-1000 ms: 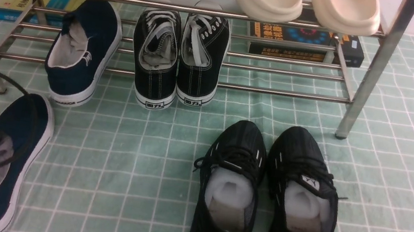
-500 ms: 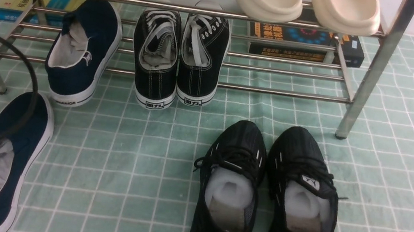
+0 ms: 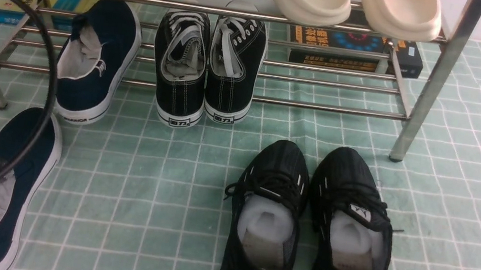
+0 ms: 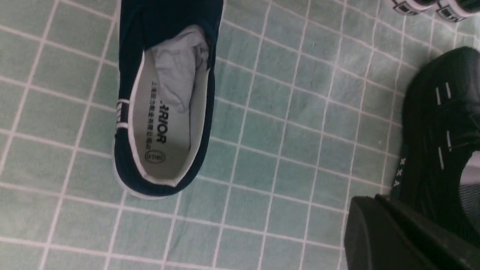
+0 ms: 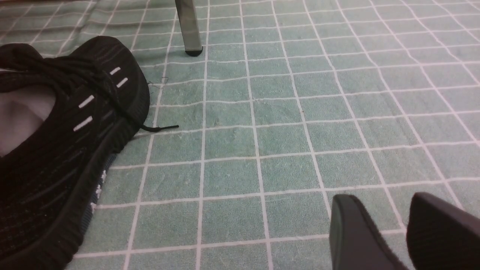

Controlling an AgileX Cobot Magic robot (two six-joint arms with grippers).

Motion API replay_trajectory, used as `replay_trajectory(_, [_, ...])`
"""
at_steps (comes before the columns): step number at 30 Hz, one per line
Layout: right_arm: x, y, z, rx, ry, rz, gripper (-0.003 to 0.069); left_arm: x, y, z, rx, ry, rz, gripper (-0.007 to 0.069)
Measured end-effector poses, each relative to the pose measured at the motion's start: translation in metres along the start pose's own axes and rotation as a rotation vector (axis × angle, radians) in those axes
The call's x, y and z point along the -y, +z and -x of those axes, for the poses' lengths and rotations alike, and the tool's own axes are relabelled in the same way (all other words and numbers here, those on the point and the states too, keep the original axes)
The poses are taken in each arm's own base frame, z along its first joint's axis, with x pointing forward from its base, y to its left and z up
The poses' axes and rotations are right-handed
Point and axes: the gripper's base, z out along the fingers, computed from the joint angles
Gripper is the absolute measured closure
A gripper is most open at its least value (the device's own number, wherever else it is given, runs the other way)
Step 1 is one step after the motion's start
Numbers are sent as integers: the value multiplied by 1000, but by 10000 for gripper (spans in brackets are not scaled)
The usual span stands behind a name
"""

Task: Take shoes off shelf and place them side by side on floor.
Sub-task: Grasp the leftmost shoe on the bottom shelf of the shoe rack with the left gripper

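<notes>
We noted one navy slip-on (image 3: pixel 35 199) on the gridded green floor (image 3: pixel 154 189), its mate (image 3: pixel 110 61) on the lower tier of the metal shelf (image 3: pixel 331 108), beside the black lace-up sneakers (image 3: pixel 180 91). Near the floor shoe, we saw the left end effector (image 4: pixel 369 198) closed and empty; the right end effector (image 5: pixel 384 213) stood partly open, holding nothing.

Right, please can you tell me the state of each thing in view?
Left navy shoe: upright on floor
Other navy shoe: on lower tier, heel overhanging
Black sneakers: lower tier, side by side
Knit shoes: on floor, stuffed
Cream clogs: upper tier
Left gripper: empty
Right gripper: slightly open, empty
</notes>
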Motion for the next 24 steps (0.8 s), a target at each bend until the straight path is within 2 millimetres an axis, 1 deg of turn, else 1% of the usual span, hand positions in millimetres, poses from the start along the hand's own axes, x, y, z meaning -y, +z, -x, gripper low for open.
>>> replay_trajectory(1, [0, 0, 0, 0, 0, 0, 420, 0, 1, 1, 1, 3, 0, 579])
replay_trajectory(2, [0, 0, 0, 0, 0, 0, 420, -2, 9, 11, -3, 10, 6, 552])
replay_trajectory(3, [0, 0, 0, 0, 0, 0, 420, -2, 9, 11, 1, 12, 6, 549])
replay_trajectory(4, [0, 0, 0, 0, 0, 0, 420, -4, 20, 23, -17, 7, 10, 513])
replay_trajectory(6, [0, 0, 0, 0, 0, 0, 420, -5, 29, 35, -26, -3, 12, 470])
replay_trajectory(10, [0, 0, 0, 0, 0, 0, 420, -6, 48, 62, -20, -37, 4, 360])
replay_trajectory(12, [0, 0, 0, 0, 0, 0, 420, -7, 59, 75, -30, -13, -3, 292])
replay_trajectory(13, [0, 0, 0, 0, 0, 0, 420, -7, 63, 80, -30, 8, -11, 270])
replay_trajectory(14, [0, 0, 0, 0, 0, 0, 420, -7, 64, 81, -31, 12, -12, 260])
replay_trajectory(15, [0, 0, 0, 0, 0, 0, 420, -7, 73, 90, -41, 24, -30, 225])
replay_trajectory(16, [0, 0, 0, 0, 0, 0, 420, -8, 75, 90, -44, 22, -29, 221])
replay_trajectory(18, [0, 0, 0, 0, 0, 0, 420, -9, 90, 101, -34, -17, -59, 193])
replay_trajectory(20, [0, 0, 0, 0, 0, 0, 420, -11, 101, 106, -26, -34, -63, 189])
replay_trajectory(21, [0, 0, 0, 0, 0, 0, 420, -11, 104, 106, -31, -35, -63, 188])
replay_trajectory(22, [0, 0, 0, 0, 0, 0, 420, -11, 116, 108, -32, -31, -57, 186])
replay_trajectory(23, [0, 0, 0, 0, 0, 0, 420, -10, 123, 110, -27, -21, -49, 185])
replay_trajectory(24, [0, 0, 0, 0, 0, 0, 420, -10, 125, 110, -31, -18, -49, 185])
